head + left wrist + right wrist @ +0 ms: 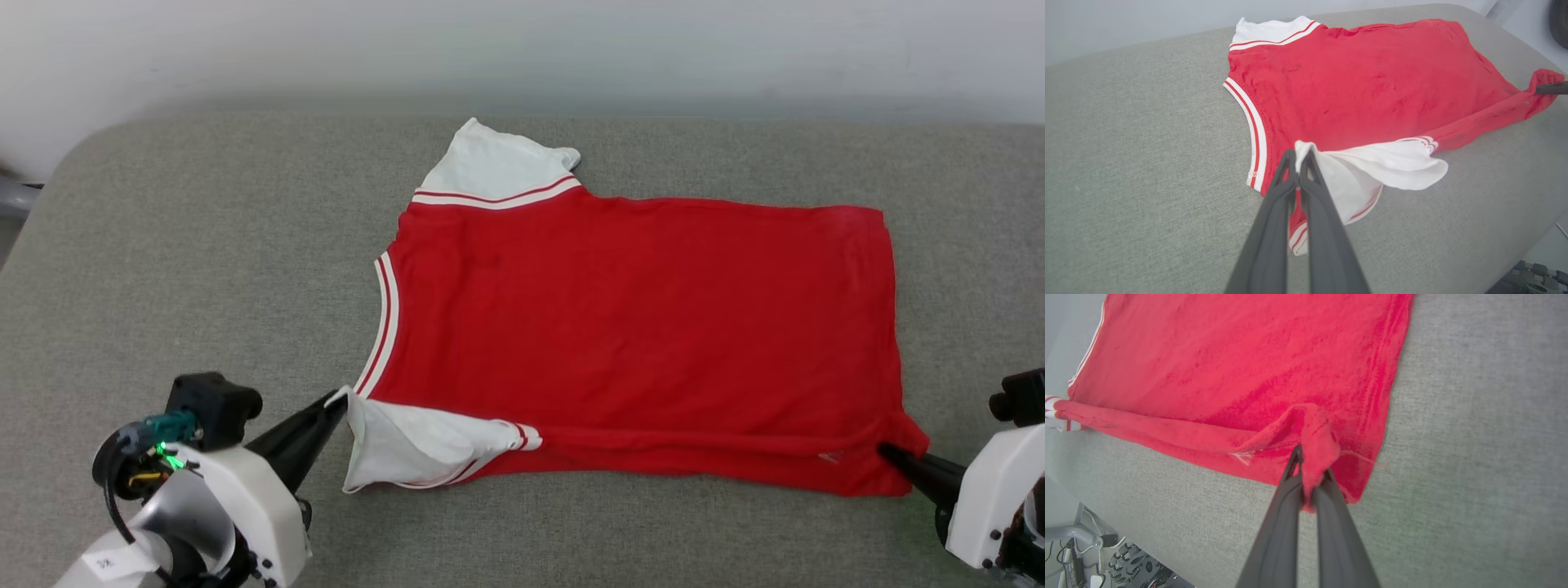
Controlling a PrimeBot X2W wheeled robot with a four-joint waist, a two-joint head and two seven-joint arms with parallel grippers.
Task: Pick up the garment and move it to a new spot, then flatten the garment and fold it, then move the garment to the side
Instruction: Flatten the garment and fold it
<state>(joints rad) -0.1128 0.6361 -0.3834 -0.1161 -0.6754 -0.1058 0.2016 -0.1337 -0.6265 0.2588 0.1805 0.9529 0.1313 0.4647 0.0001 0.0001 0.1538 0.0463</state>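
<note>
While the shirt lies spread on the grey cushion, both grippers clamp its near edge. Left gripper has its fingers together, pinching the tip of the near white sleeve at 7 o'clock in the head view. In its wrist view the left gripper has white cloth caught right at the fingertips, with the sleeve lifted and billowing off the cushion. Right gripper is at 4 o'clock, fingers closed on the near hem corner. In its wrist view the right gripper has red cloth bunched between the fingers. The shirt sits centre, slightly toward 3 o'clock, red side up. Its long axis runs 9 to 3: collar faces 9 o'clock, hem faces 3. The far sleeve lies flat at 11 o'clock. The near edge is raised slightly and stretched between the two grippers.
</note>
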